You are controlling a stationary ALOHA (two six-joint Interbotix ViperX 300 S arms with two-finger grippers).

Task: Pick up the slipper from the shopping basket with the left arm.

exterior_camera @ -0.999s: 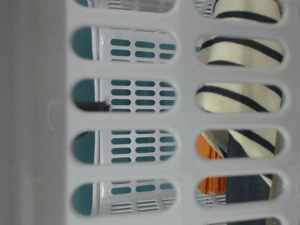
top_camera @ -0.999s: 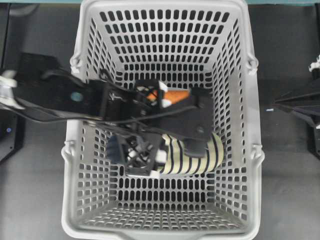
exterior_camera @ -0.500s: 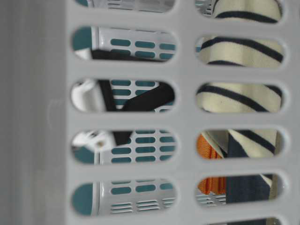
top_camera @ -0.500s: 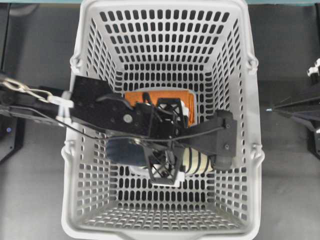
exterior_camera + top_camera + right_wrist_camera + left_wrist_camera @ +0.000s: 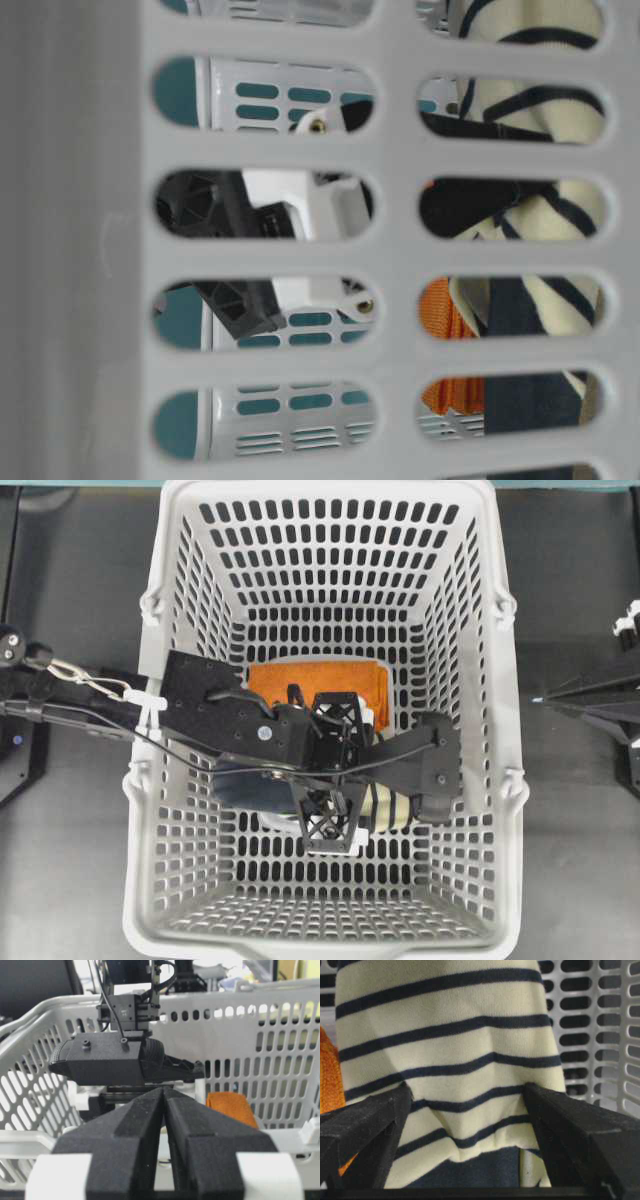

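Left claw [image 5: 470, 1125] lower, astride slipper [image 5: 450, 1060]

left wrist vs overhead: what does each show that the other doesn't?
Only the left wrist view: close up, the left claw is open, one finger on each side of the slipper, whose striped upper bulges between them.

Only the overhead view: the whole shopping basket, the left arm reaching in over its left rim, and the tip of the right arm parked outside the basket.

Both: slipper, orange cloth beside it, slotted basket wall.
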